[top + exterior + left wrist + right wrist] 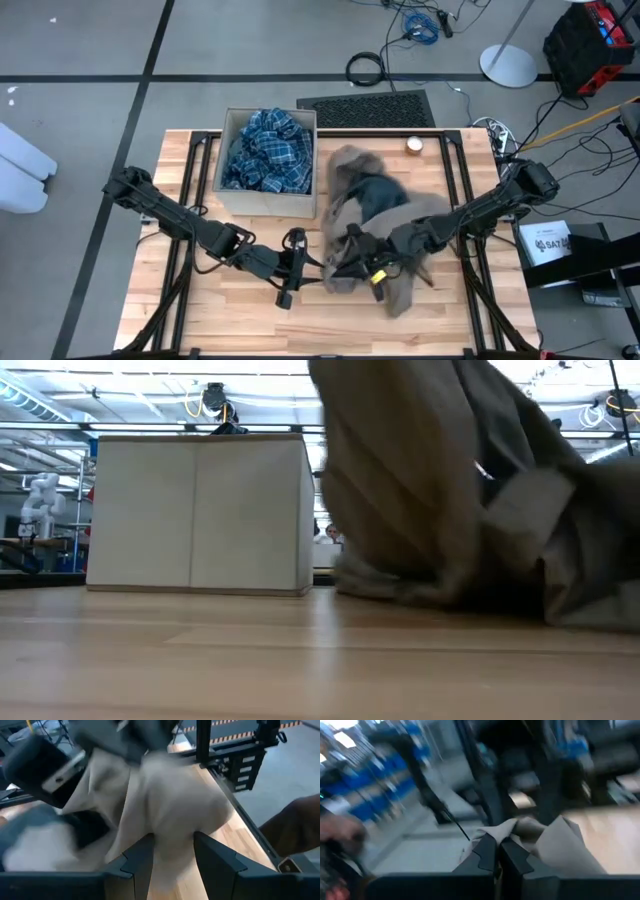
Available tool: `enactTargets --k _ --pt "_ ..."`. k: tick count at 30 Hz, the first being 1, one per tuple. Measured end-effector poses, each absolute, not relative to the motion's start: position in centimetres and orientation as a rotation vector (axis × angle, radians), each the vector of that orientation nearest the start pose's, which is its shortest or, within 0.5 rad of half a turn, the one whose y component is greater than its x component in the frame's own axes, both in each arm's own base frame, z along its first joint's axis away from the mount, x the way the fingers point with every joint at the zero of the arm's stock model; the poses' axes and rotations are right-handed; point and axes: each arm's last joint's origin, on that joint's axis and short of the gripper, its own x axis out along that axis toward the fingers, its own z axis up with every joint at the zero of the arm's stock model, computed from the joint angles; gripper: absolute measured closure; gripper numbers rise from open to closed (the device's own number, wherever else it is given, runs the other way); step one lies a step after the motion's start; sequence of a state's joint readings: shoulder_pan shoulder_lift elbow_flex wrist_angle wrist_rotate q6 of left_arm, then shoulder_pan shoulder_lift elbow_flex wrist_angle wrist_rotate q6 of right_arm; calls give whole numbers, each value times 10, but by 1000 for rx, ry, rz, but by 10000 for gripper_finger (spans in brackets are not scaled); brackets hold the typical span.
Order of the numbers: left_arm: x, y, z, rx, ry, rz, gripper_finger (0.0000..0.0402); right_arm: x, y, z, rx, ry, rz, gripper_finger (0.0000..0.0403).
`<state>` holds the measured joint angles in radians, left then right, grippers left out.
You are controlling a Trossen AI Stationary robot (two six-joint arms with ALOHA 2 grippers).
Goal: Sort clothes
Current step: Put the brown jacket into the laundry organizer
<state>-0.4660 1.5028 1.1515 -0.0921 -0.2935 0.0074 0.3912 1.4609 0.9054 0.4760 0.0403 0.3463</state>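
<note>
pale wooden table [240, 310] under the black frame, cables strewn over the grey floor beyond. tan cardboard box [265, 195] standing left of centre toward the far edge, already filled with the blue-white plaid shirt [268, 150]. right of it, heaped mid-table, the taupe-brown piece [405, 215] with a dark black-green piece [378, 192] lying in its folds.

left gripper [172, 857] at the heap's near-left edge, half open and empty, the taupe fabric hanging beyond its fingers [216, 855]. right gripper [498, 855] at the heap's near-left part, fingers closed tight on a bunched corner of the same cloth.

judging by this, a one-handed lift of the taupe garment under way. best done by raising it evenly, high enough to shed the dark piece rather than drag it along, then carrying clear of the box rim. risk: a thin pinch slipping out mid-lift.
</note>
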Motion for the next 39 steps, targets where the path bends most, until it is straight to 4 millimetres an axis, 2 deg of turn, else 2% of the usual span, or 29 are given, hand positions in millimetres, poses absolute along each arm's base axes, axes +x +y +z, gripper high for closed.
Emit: enactTargets --k 3,6,9,14,16,24,27,31,34,39 --pt "307 -145 299 166 398 -172 251 303 124 292 362 21 375 401" --pt "307 -145 298 169 407 -170 251 305 125 301 360 22 375 402" --pt "307 -145 297 172 417 -170 251 308 119 305 325 189 326 397" --pt "307 -145 297 173 418 -173 251 300 107 297 230 724 198 359" --pt "306 -145 297 174 422 -174 251 295 104 297 221 869 161 333" --pt "306 -144 295 181 442 -172 251 272 112 321 299 1115 133 219" --pt "306 -144 294 184 454 -171 251 257 117 325 360 1249 57 203" --pt "303 -142 289 202 503 -167 251 235 126 323 361 1401 -61 200" --pt "303 -140 288 210 520 -153 251 227 128 322 270 1380 -182 206" --pt "307 -132 289 178 513 -106 251 232 118 325 41 1107 -451 215"
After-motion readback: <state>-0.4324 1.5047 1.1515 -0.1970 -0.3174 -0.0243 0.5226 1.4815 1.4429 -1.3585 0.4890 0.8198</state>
